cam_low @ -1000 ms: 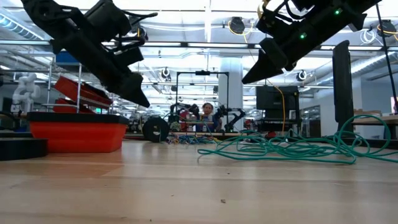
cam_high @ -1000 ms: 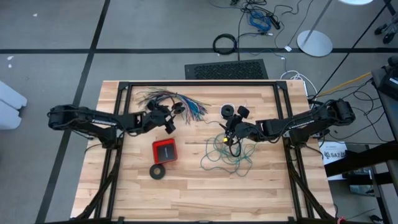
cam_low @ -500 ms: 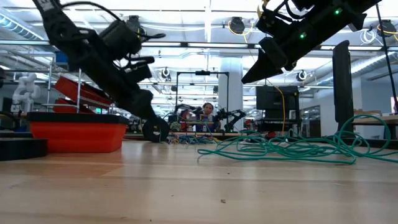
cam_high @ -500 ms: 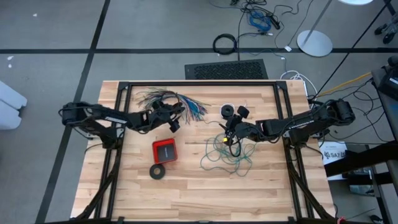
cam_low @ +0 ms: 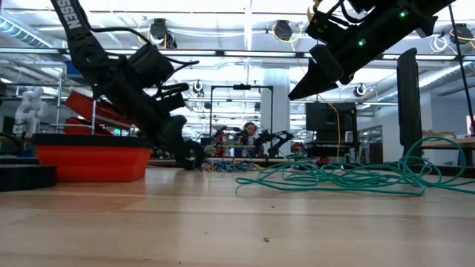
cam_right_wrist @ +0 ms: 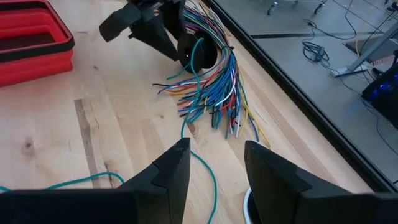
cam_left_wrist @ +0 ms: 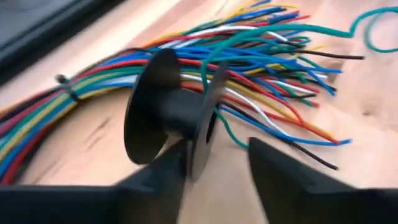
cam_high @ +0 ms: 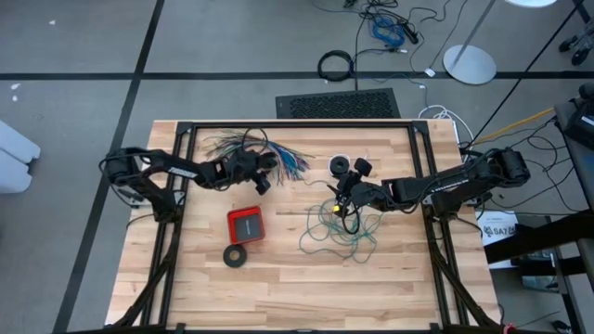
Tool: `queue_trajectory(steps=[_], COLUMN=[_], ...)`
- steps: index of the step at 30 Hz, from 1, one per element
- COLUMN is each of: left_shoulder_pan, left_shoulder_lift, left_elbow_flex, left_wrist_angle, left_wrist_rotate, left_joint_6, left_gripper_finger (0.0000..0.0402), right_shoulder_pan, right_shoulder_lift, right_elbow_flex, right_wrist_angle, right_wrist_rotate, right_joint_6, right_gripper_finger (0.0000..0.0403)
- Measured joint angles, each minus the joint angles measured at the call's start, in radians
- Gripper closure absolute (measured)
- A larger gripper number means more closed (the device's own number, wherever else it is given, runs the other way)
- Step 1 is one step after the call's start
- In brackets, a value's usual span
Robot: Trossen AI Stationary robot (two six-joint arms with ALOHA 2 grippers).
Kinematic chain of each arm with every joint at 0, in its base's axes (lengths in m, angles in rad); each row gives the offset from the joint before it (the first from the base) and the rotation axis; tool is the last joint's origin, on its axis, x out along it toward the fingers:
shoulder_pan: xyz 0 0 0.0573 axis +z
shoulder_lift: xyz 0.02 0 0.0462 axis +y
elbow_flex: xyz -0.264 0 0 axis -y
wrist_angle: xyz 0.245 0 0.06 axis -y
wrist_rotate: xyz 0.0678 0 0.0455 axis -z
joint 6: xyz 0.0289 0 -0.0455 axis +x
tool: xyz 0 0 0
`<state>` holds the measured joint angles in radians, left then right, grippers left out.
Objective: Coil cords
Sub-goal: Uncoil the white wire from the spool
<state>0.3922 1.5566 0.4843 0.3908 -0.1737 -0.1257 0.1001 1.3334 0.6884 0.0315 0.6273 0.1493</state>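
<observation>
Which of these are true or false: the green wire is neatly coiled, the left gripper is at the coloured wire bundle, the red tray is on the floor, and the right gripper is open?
The teal-green wire is neatly coiled: false, it lies in a loose tangle.
The left gripper is at the many-coloured wire bundle: true.
The red tray is on the floor: false, it sits on the table.
The right gripper is open: true.
</observation>
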Motion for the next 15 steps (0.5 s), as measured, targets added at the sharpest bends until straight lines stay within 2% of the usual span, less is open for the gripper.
queue_trajectory(steps=[4,7,11,15], left_shoulder_pan=[0.027,0.049,0.091,0.129], left_shoulder_lift=[0.000,0.000,0.000,0.000], left_elbow_flex=[0.000,0.000,0.000,0.000], left_wrist_angle=[0.003,0.023,0.061,0.071], left_wrist_rotate=[0.103,0.199,0.294,0.342], left_joint_6=[0.004,-0.009,-0.082,-0.147], left_gripper_finger=[0.0332,0.0383,0.0393,0.0393], right_shoulder_pan=[0.000,0.000,0.000,0.000], right_shoulder_lift=[0.000,0.000,0.000,0.000], right_elbow_flex=[0.000,0.000,0.000,0.000], right_wrist_angle=[0.000,0.000,0.000,-0.002], right_wrist_rotate=[0.000,0.000,0.000,-0.001], right_joint_6=[-0.003,-0.003,-0.003,0.001], right_gripper_finger=[0.0262,0.0262,0.0262,0.0262])
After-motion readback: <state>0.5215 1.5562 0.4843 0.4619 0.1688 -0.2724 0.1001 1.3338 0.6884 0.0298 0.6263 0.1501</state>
